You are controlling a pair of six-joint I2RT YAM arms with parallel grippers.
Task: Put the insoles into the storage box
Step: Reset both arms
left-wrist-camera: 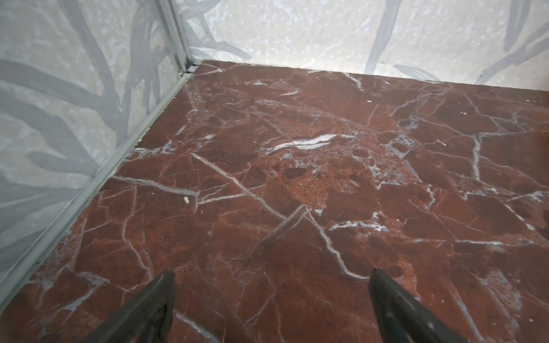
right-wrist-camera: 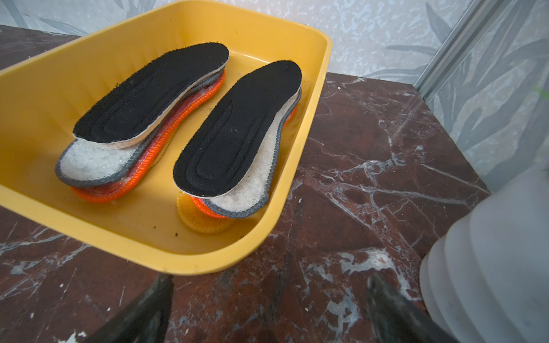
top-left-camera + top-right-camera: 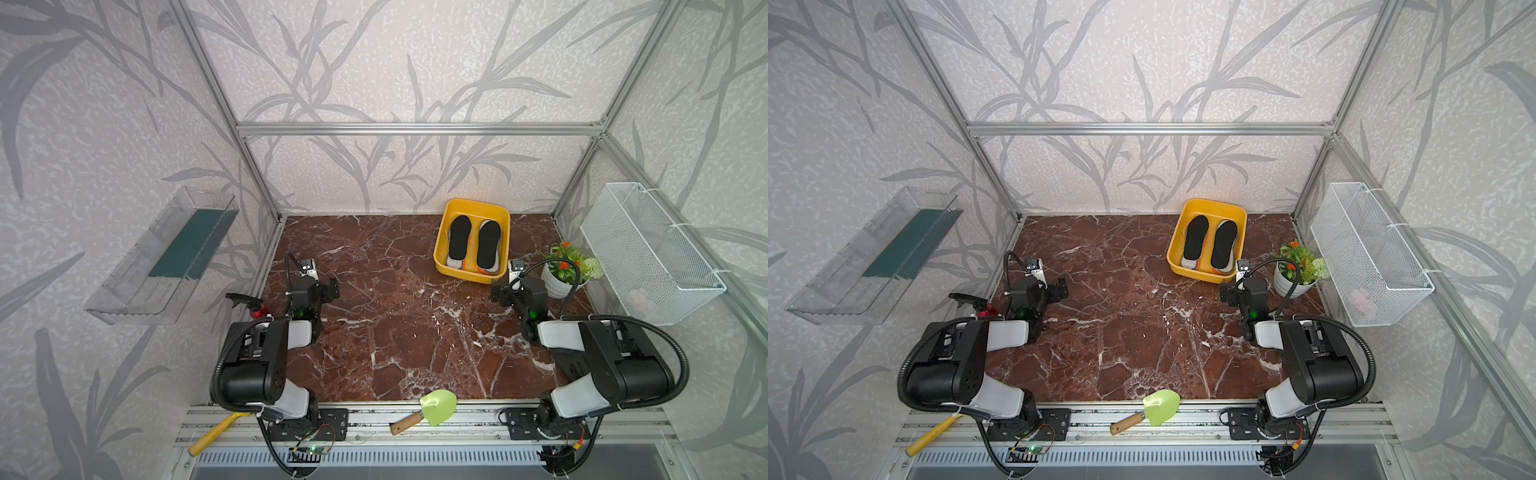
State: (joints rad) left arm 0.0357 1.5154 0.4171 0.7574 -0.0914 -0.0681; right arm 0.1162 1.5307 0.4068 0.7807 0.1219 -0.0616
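Nearest, on the front rail: green trowel (image 3: 436, 405) and yellow-handled tool (image 3: 216, 434). Further in, left gripper (image 1: 271, 276) released, jaws spread wide over bare desk (image 1: 297, 178), nothing held. Right gripper (image 2: 270, 279) likewise released and empty, just short of the storage box (image 2: 178, 264), white plant pot (image 3: 557, 282) just beside the gripper. Right of desk centre, near back wall: all visible insoles (image 2: 234, 130) inside the storage box, two side-by-side stacks. Black on top, grey felt under, orange-rimmed below that, yellow-orange peeking out at the bottom. On side walls: clear bin (image 3: 166, 257), wire basket (image 3: 648, 249).
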